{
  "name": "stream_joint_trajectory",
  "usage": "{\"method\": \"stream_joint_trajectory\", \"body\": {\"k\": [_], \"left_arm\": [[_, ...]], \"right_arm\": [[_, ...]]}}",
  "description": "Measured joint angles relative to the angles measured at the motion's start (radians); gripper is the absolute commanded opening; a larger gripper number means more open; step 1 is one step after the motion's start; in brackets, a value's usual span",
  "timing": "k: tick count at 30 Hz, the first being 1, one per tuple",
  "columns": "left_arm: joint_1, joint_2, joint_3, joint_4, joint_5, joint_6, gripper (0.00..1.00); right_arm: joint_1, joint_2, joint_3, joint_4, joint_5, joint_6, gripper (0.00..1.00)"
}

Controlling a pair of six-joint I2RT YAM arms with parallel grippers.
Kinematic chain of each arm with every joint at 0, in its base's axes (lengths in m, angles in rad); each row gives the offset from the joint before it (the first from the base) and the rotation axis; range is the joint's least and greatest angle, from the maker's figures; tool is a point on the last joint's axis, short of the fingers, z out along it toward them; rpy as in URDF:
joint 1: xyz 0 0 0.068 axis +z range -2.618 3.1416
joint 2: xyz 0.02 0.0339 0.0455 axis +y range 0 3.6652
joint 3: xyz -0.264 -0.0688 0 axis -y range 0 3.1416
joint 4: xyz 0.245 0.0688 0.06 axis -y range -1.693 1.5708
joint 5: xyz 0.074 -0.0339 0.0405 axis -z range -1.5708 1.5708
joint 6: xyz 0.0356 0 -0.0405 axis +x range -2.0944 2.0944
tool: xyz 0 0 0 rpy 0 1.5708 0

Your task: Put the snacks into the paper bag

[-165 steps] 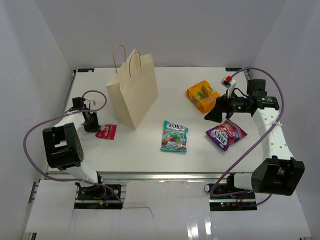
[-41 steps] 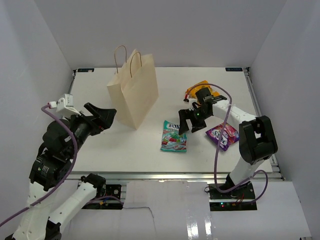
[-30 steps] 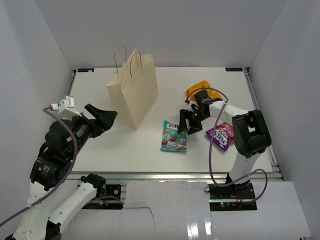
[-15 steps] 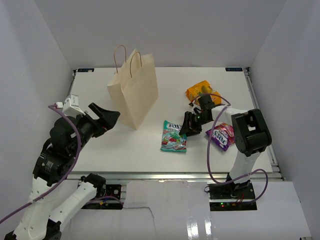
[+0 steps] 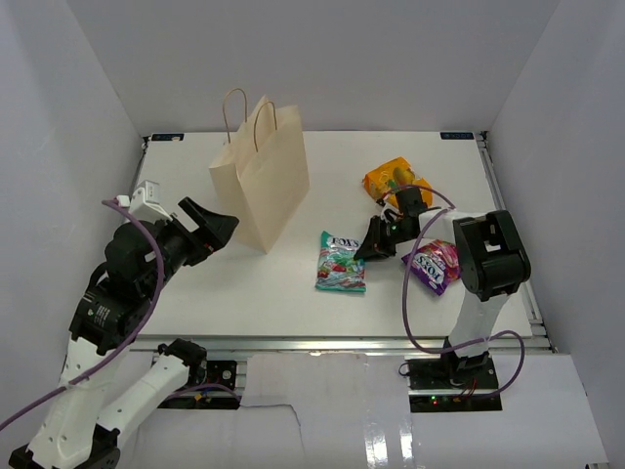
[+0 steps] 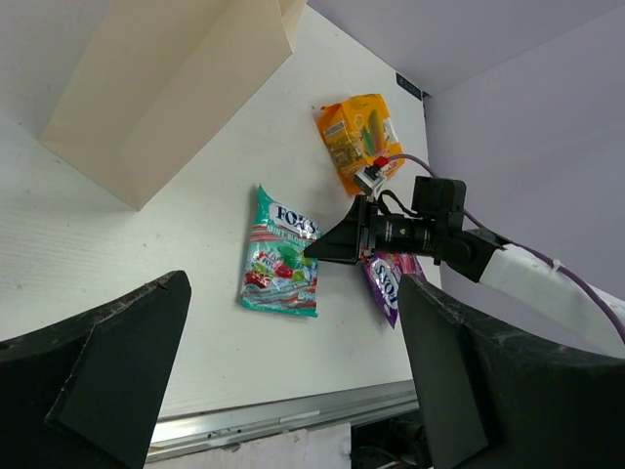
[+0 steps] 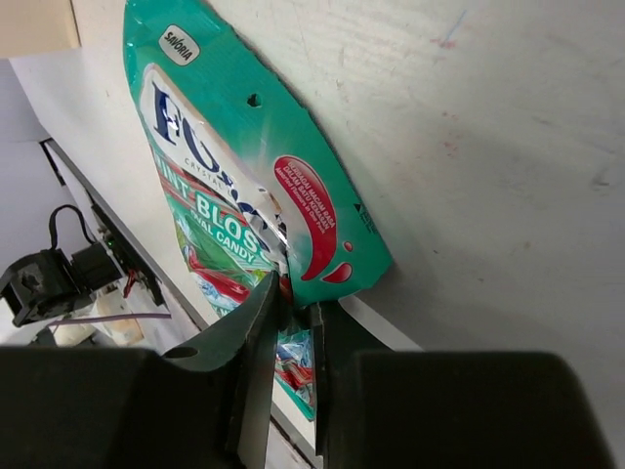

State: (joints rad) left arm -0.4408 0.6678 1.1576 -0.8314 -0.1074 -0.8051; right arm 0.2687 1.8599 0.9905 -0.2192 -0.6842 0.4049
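You are nipping the far right corner of the teal Fox's packet (image 5: 340, 264), lying on the counter (image 5: 273, 293) right of the paper bag (image 5: 262, 181), your right claw (image 5: 369, 244) narrowed onto it. Be seating the film deeper before lifting. Right arm is stretching low, leftward; left claw (image 5: 217, 223) is gaping wide.

Light: bright, even, from overhead, softened by white walls | Shadows: faint, short one at the foot of the paper bag (image 5: 262, 186) | Glare: white sheen on teal packet (image 7: 244, 176) | Focus: my left fingers (image 6: 98, 391) dark, soft-edged; overhead view sharp
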Motion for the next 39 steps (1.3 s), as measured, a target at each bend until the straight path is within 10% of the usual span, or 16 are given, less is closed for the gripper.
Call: {"method": "stream_joint_trajectory", "body": {"k": [8, 16, 29, 39], "left_arm": [[0.000, -0.008, 0.000, 0.000, -0.005, -0.003, 0.98], [0.000, -0.029, 0.022, 0.002, -0.060, 0.013, 0.98], [0.000, -0.035, 0.023, 0.001, -0.077, 0.043, 0.98], [0.000, -0.032, 0.027, 0.001, -0.077, 0.065, 0.98]], "right_arm": [[-0.031, -0.154, 0.037, -0.004, -0.045, -0.175, 0.08], [-0.003, -0.315, 0.586, -0.012, -0.079, -0.474, 0.08], [0.449, -0.264, 1.136, 0.048, 0.255, -1.020, 0.08], [0.618, -0.128, 1.189, 0.157, 0.393, -1.392, 0.08]]}}
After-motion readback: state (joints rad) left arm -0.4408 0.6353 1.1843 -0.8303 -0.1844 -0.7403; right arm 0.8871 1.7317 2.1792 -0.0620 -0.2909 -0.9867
